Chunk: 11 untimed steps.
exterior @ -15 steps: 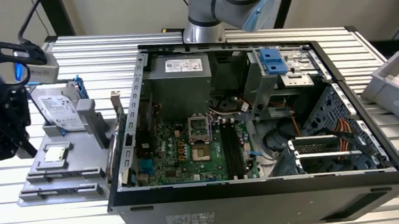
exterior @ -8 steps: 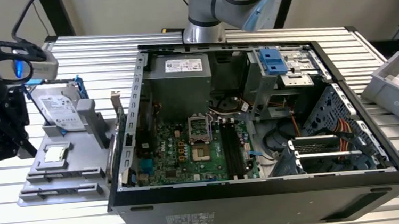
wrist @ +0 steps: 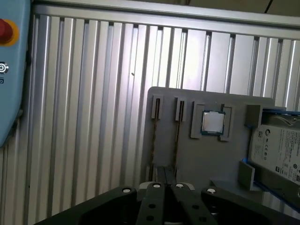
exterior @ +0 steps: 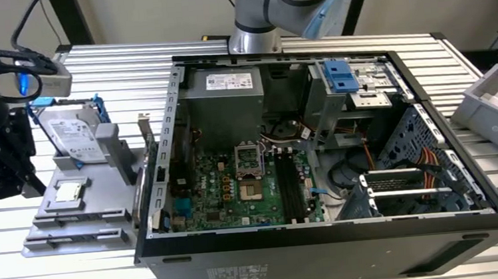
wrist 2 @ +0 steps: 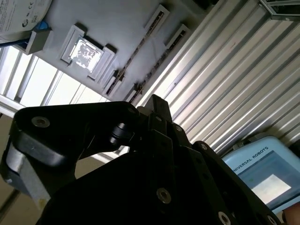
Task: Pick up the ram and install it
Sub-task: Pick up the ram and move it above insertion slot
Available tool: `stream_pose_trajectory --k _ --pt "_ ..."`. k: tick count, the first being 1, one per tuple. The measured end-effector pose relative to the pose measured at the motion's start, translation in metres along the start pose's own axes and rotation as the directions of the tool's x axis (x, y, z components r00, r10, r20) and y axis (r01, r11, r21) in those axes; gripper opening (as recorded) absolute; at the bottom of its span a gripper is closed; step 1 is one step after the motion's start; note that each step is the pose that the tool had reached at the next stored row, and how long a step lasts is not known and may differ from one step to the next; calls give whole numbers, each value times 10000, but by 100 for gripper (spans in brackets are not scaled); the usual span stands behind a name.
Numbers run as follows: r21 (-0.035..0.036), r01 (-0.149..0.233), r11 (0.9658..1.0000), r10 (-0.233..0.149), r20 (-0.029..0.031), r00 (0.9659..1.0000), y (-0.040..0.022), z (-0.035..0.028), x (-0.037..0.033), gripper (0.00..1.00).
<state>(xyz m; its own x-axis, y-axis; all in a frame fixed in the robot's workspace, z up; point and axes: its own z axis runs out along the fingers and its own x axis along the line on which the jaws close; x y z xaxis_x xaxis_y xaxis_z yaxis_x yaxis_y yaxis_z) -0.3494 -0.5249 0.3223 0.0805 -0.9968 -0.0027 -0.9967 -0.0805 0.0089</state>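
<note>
My black gripper point(exterior: 7, 178) hangs at the exterior view's left, above the outer edge of the grey parts holder point(exterior: 103, 211). Its fingertips point(wrist: 162, 177) meet with nothing visible between them, and the gripper point(wrist 2: 157, 103) also looks shut in the second wrist view. The holder point(wrist: 187, 154) has two narrow slots point(wrist: 177, 136). A thin brownish line runs along each one, seen edge-on. A ram stick stands in each slot. The long black memory slots point(exterior: 290, 183) lie on the motherboard inside the open computer case point(exterior: 327, 230).
A small square processor point(wrist: 212, 123) and a hard drive in a blue frame point(wrist: 276, 150) sit on the holder. A grey bin point(exterior: 496, 107) stands at the exterior view's right. A blue pendant with a red button point(wrist: 9, 70) lies on the ribbed metal table.
</note>
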Motion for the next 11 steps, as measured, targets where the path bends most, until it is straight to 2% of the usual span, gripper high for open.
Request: stream_pose_trajectory --k 7,8,11 --pt "0 1 10000 -1 -5 10000 0 1 0 0" --pt "0 1 10000 -1 -6 10000 0 1 0 100" --pt "0 1 10000 -1 -8 10000 0 1 0 100"
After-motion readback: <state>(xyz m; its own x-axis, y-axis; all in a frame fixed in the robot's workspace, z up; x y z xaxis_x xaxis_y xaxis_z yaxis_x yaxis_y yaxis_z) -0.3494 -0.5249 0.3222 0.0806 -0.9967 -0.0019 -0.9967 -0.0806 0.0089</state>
